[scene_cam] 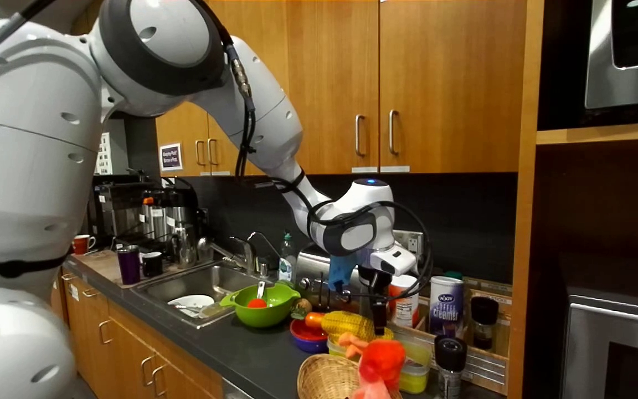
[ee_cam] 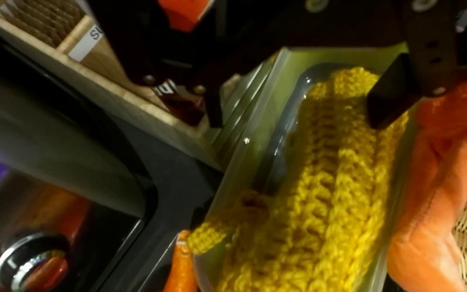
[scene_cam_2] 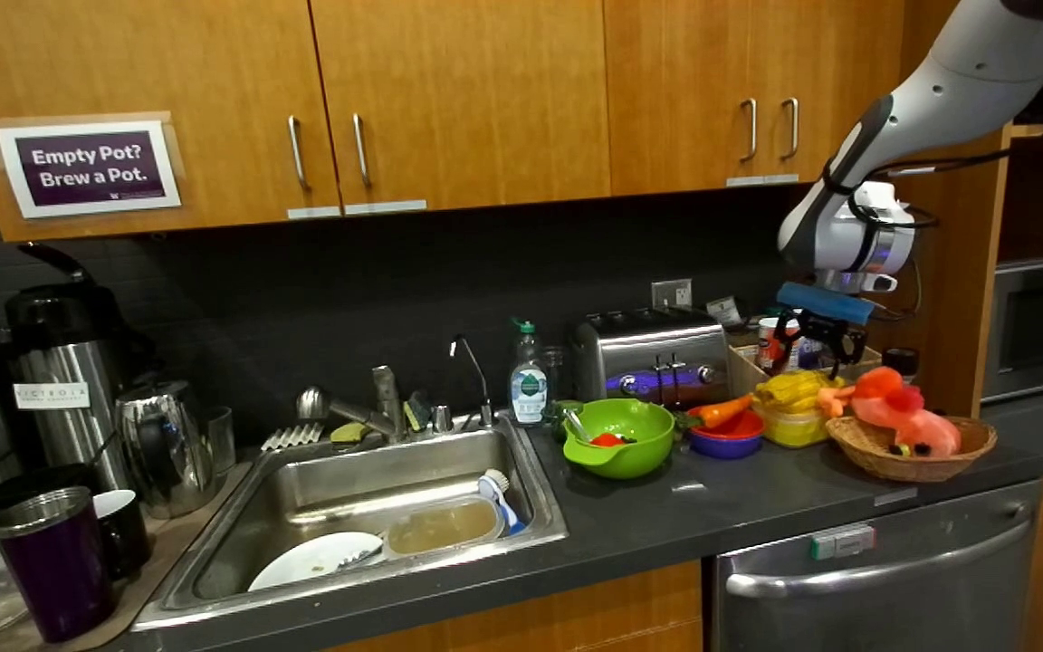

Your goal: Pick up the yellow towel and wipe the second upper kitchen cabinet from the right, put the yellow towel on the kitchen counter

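Sink [scene_cam_2: 331, 500]: white plate [scene_cam_2: 304, 560] inside, toward the front edge.
Purple tumbler [scene_cam_2: 58, 575]: near the front edge, beside a black mug [scene_cam_2: 126, 539].
Dish soap bottle [scene_cam_2: 529, 382]: back edge, between sink and stainless toaster [scene_cam_2: 644, 360].
Coffee creamer canister [scene_cam: 446, 305]: near the back edge.
Green bowl [scene_cam_2: 635, 457]: between back and front edges.
Wicker basket [scene_cam_2: 920, 467]: near the front edge, plush toy [scene_cam_2: 902, 412] inside.

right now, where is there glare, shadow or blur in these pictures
In the wrist view, the yellow knitted towel is darker along its left side, the black end effector is nearly silhouetted, and the silver metal toaster looks soft; in an exterior view, a bright streak of glare lies on the stainless steel sink; in both exterior views, the dark backsplash shows little detail.
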Tool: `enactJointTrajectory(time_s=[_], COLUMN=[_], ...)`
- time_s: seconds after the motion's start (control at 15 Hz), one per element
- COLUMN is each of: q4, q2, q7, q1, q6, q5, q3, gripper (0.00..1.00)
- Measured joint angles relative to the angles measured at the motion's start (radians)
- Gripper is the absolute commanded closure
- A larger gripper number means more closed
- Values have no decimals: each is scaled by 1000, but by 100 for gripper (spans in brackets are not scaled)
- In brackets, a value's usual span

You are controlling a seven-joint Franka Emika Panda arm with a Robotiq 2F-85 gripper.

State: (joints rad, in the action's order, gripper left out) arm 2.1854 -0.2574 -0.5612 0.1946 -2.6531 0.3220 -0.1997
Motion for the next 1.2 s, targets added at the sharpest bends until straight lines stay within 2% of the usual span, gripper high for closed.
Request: enactJointTrajectory(time_s=[0.2,0.33,0.4,0.47,0.67,1.07,1.2], q4=[-1,-1,-1,-1,-1,-1,-1], q2=[-7,-9,-11,-11,-13,-16,-16], q7=[-3,-6,-8,-11,-19,-32,-38], q1=[0,0,0,0,0,0,-1], q6=[33,53,62,69,84,94,97], q5=[3,3,3,3,3,3,3], q3=[-1,-1,-1,-1,-1,-1,-1], gripper=[5,7,15,31,51,99,100])
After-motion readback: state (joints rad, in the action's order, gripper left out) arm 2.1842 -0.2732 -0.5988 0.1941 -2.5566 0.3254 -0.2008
